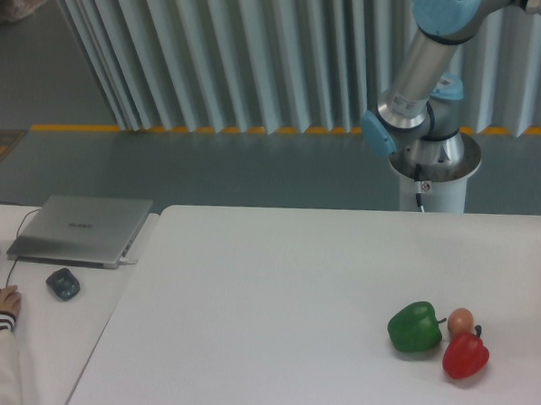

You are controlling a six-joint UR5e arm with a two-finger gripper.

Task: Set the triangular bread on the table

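While the arm point(422, 74) runs off the top edge, its pincer is out of frame above the table point(274, 312).

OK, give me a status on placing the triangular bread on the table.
Nothing looks done. The table holds only a green pepper, a red pepper and a small orange-tan ball; no triangular bread is in view. Only the arm's base and lower links show; the end effector is out of frame, so what it carries is unknown. The placing itself remains.

Pale ribbed curtain point(215, 54) (yellow-edged) above grey floor point(191, 167).
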